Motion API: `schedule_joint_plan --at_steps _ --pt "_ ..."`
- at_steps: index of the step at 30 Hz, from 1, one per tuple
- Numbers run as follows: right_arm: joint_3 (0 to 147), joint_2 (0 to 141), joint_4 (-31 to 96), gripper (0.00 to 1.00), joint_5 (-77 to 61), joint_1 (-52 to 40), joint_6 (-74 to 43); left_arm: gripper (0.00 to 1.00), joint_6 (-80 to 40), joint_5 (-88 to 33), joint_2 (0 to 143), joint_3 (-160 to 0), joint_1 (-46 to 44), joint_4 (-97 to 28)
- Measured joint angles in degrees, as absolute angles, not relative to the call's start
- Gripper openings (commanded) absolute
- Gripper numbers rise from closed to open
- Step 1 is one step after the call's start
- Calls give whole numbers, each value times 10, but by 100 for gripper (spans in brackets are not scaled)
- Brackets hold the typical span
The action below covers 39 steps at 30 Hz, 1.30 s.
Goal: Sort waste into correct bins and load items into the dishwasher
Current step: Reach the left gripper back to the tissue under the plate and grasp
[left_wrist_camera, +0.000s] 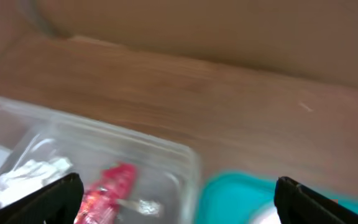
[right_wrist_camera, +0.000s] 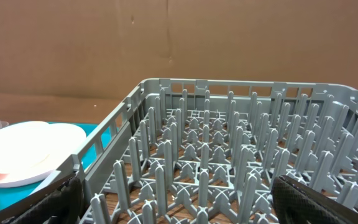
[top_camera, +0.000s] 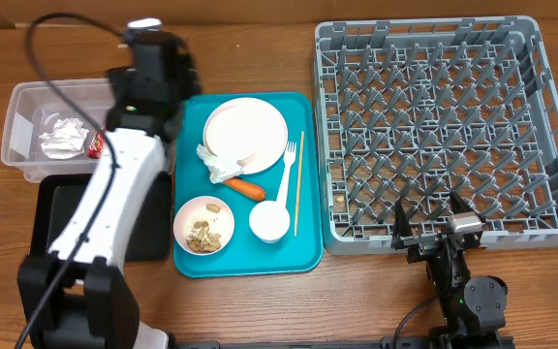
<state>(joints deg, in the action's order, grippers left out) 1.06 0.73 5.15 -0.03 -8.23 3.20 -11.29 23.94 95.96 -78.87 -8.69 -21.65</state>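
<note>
My left gripper (top_camera: 161, 60) (left_wrist_camera: 179, 208) is open and empty, above the right end of the clear tub (top_camera: 22, 102) (left_wrist_camera: 166, 149). The tub holds a crumpled white napkin (top_camera: 62, 138) (left_wrist_camera: 33, 174) and the red wrapper (top_camera: 95, 143) (left_wrist_camera: 107, 190). The black tray (top_camera: 45, 208) lies in front of it. On the teal tray (top_camera: 303, 257) are the plate (top_camera: 245, 128) (right_wrist_camera: 23, 155), another napkin (top_camera: 215, 163), the carrot piece (top_camera: 245, 188), a bowl of scraps (top_camera: 203, 225), a white cup (top_camera: 269, 221), the fork (top_camera: 287, 167) and the chopstick (top_camera: 298, 184). My right gripper (top_camera: 430, 231) (right_wrist_camera: 179, 202) is open and empty at the near edge of the grey dish rack (top_camera: 550, 116) (right_wrist_camera: 229, 155).
My left arm (top_camera: 105, 204) stretches over the black tray and hides part of it. The teal tray also shows in the left wrist view (left_wrist_camera: 235, 193) and the right wrist view (right_wrist_camera: 95, 130). A brown cardboard wall (right_wrist_camera: 179, 43) stands behind the table.
</note>
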Motion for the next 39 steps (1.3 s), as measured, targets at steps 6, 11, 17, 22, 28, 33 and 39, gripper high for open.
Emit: schedule_joint_plan --at_steps 6,11,17,22,28,33,39 --pt "11 7 51 100 0 -83 32 100 -92 160 956 -789 -142 -310" --pt "11 7 51 100 0 -83 32 100 -123 65 956 -789 -171 -423" --pt "11 7 51 100 0 -88 32 100 -136 37 956 -789 -180 -500" --pt "11 7 52 100 0 -88 32 100 -138 36 956 -789 -180 -528" --pt "11 7 51 100 0 -88 32 100 -143 36 956 -779 -180 -522" --pt "11 7 52 100 0 -88 32 100 -155 36 956 -745 -180 -490" --pt "11 7 52 100 0 -88 32 100 -162 36 956 -693 -180 -429"
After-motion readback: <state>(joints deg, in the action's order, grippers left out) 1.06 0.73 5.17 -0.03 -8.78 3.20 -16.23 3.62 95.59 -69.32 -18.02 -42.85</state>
